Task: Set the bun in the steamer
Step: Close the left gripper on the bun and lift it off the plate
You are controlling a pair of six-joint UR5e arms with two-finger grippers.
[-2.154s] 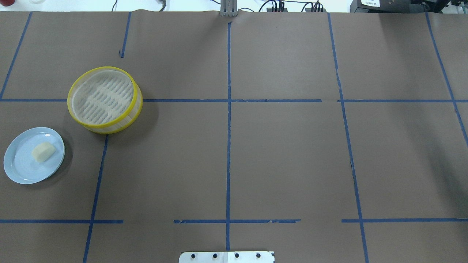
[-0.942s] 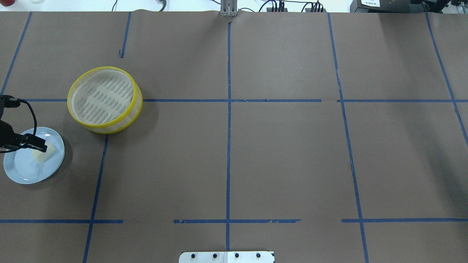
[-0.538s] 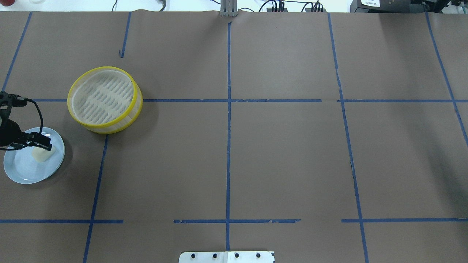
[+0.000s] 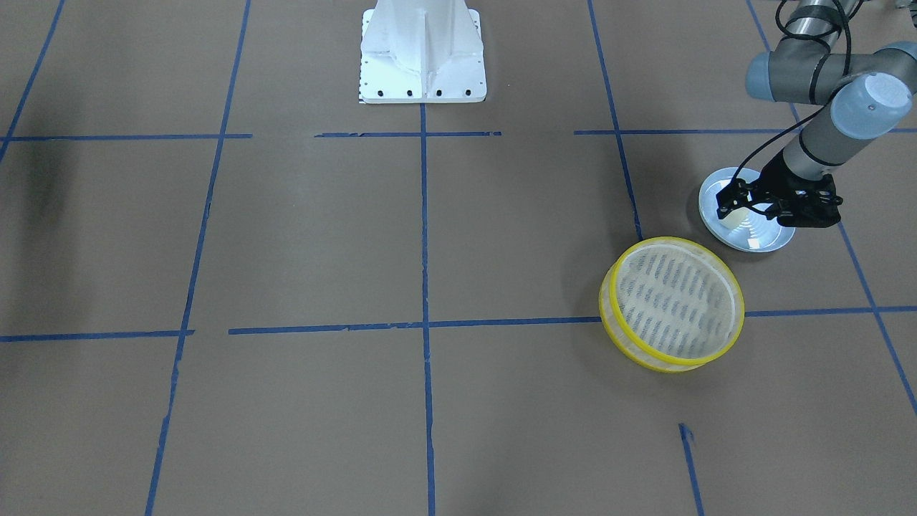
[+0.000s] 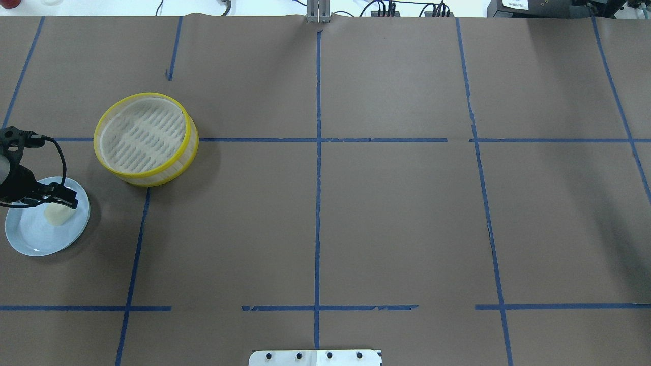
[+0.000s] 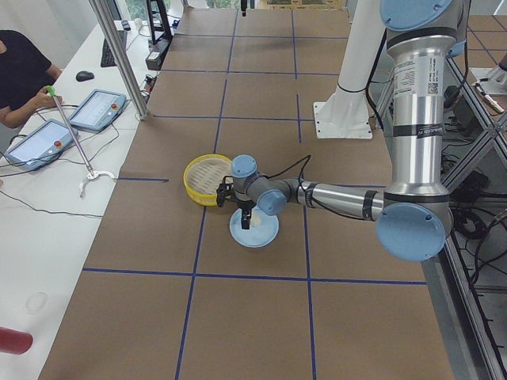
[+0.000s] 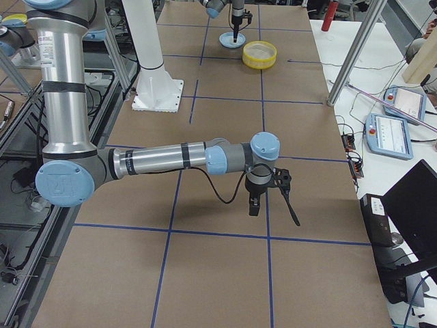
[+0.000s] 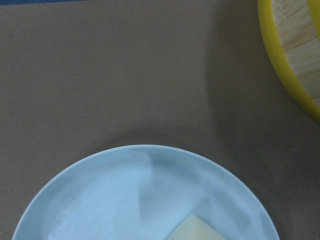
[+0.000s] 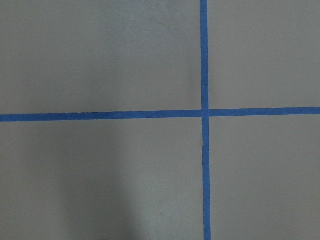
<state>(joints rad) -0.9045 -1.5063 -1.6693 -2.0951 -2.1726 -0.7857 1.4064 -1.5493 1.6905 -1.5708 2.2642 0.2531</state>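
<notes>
My left claw hangs over the blue plate at my left end of the counter, pointing down. Its fingers stand apart, and nothing is between them. The bun lies on the plate below, on the side nearer the middle of the counter, and I am not touching it. One finger crosses over the bun's far edge in the overhead view. My left wrist camera looks straight down and catches only a corner of the bun at the bottom edge, with the plate's rim curving above it.

The steamer sits flat on the counter near the plate but apart from it, farther from me and a little more toward the middle. It rests across one of the blue tape lines. Its yellow rim shows at the top right corner of my left wrist view.

My right claw hangs well above the counter at the other end, well apart from all this. It is above a crossing of tape lines, and I cannot tell whether its fingers are apart or together.
</notes>
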